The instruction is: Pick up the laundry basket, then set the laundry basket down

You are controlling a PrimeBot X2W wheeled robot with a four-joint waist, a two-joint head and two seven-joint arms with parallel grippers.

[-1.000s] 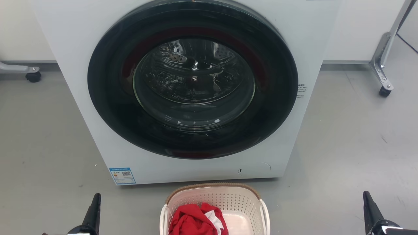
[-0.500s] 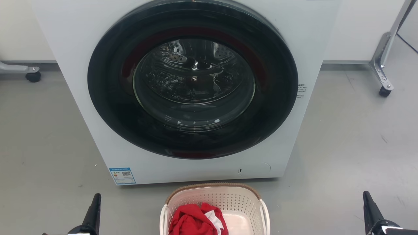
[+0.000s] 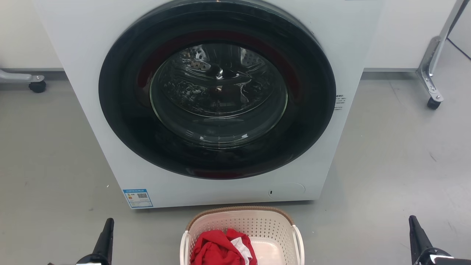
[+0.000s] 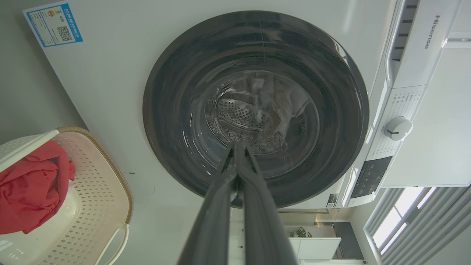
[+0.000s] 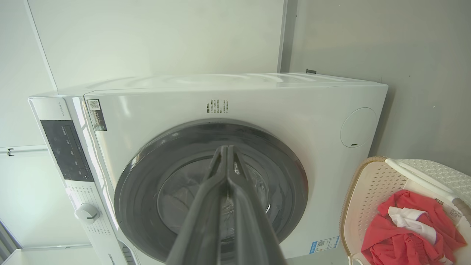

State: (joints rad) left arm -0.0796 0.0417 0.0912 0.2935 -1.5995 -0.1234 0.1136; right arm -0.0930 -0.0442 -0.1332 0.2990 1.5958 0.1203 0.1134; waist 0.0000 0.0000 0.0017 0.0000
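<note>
The laundry basket [image 3: 243,222] is cream-white with perforated sides and a brown rim. It stands on the grey floor at the bottom centre of the head view, right in front of the washing machine, with a red and white garment [image 3: 220,248] inside. It also shows in the left wrist view as the basket [image 4: 92,191] and in the right wrist view as the basket [image 5: 371,184]. My left gripper [image 3: 107,224] is low left and my right gripper [image 3: 413,222] low right, both well apart from the basket. Each one's fingers meet at the tip, holding nothing: left gripper [image 4: 237,145], right gripper [image 5: 224,149].
A white front-loading washing machine [image 3: 92,55] with a closed dark round door [image 3: 217,88] stands directly behind the basket. Wheeled metal frame legs [image 3: 430,77] stand at the far right and another caster [image 3: 36,85] at the far left. Grey floor lies on both sides.
</note>
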